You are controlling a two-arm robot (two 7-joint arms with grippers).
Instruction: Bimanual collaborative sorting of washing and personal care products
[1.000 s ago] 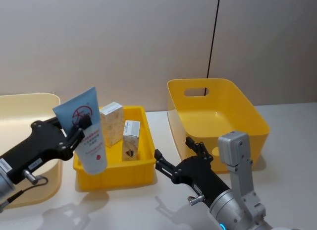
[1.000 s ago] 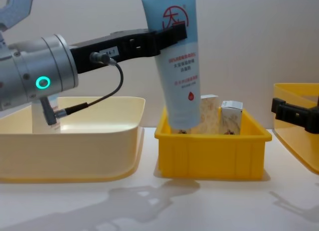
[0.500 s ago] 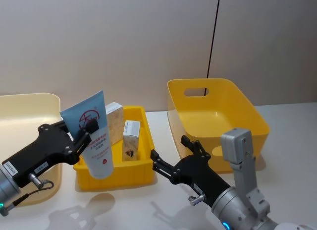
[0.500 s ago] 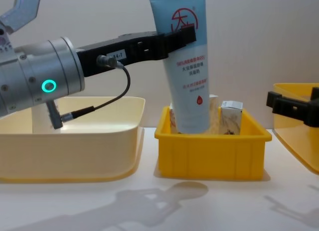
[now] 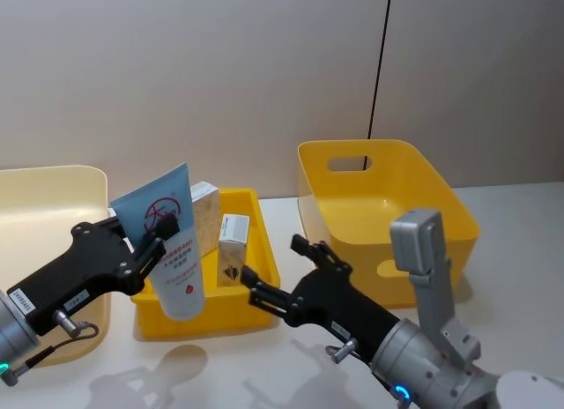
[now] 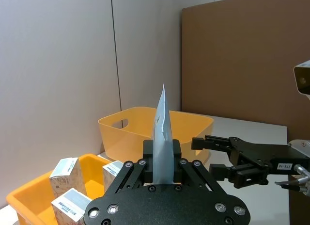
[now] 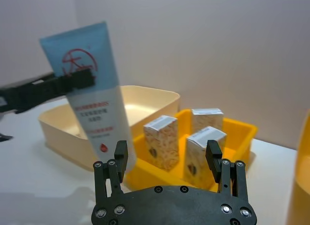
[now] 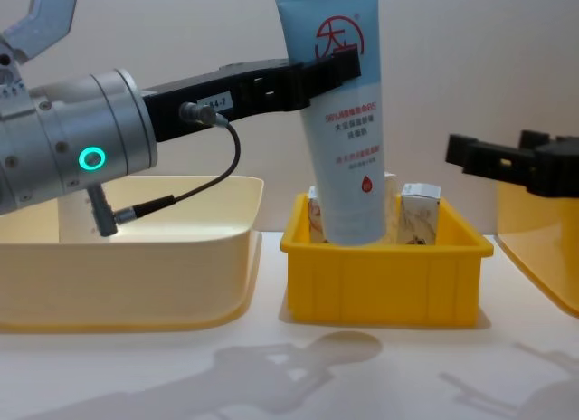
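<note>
My left gripper (image 5: 159, 226) is shut on a light-blue tube (image 5: 167, 250) with a red round logo. It holds the tube upright, cap down, over the left part of the small yellow tray (image 5: 260, 250). In the chest view the tube (image 8: 348, 130) hangs in front of the tray (image 8: 389, 275), gripped near its top. Three small white cartons stand in the tray, among them one (image 5: 201, 217) at the back and one (image 5: 233, 246) in front. My right gripper (image 5: 271, 270) is open, close to the tray's right front corner. From the right wrist, its fingers (image 7: 121, 154) frame the cartons (image 7: 162, 140), with the tube (image 7: 92, 89) off to the left.
A wide cream bin (image 5: 44, 250) lies left of the tray. A tall yellow bin (image 5: 388, 215) with a handle slot stands to the right, behind my right arm. Bare white table (image 8: 271, 375) runs along the front.
The left gripper has carried the tube a little to the right and lower over the tray. The right gripper has risen and moved left toward the tray, still open.
</note>
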